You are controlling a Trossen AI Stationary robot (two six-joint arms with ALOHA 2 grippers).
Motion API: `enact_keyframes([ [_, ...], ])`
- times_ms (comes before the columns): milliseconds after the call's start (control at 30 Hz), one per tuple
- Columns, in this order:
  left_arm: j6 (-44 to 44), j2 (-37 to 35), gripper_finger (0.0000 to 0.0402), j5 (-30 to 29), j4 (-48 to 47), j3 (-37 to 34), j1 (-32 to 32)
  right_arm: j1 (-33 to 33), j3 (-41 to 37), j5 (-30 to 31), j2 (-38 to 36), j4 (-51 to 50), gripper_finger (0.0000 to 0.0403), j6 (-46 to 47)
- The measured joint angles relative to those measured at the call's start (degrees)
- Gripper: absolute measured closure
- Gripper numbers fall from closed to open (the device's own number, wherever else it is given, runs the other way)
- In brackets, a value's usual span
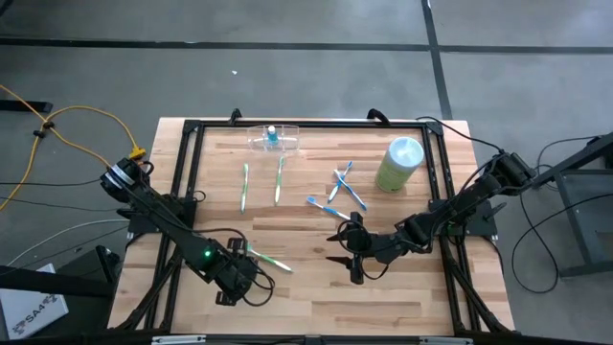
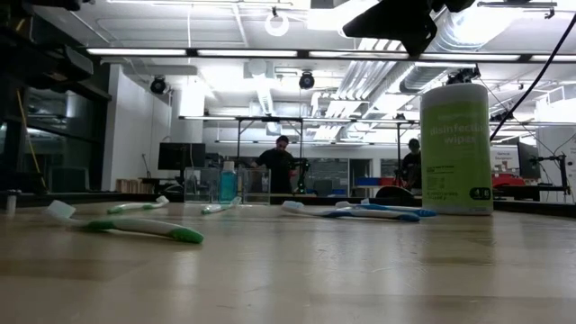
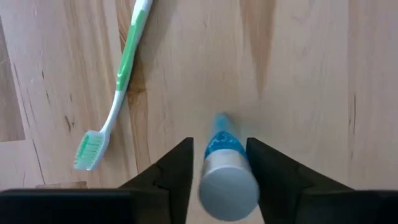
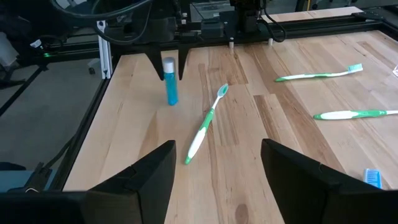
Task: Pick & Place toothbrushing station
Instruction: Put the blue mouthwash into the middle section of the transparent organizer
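Left wrist view: left hand [image 3: 217,165] round blue-white tube [image 3: 225,168], green toothbrush [image 3: 115,93] beside.

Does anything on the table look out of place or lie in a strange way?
Nothing looks spilled or broken. The toothbrushes lie loose on the wood. Two blue toothbrushes cross each other beside the green canister, and one green toothbrush lies alone by the left gripper, far from the clear holder.
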Motion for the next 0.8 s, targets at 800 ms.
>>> enact_keyframes([
  [800, 5.76, -0.60, 0.0313, 4.63, -0.30, -0.04, 0.50, 0.00, 0.00, 0.00, 0.00, -0.02, 0.0176, -0.20],
])
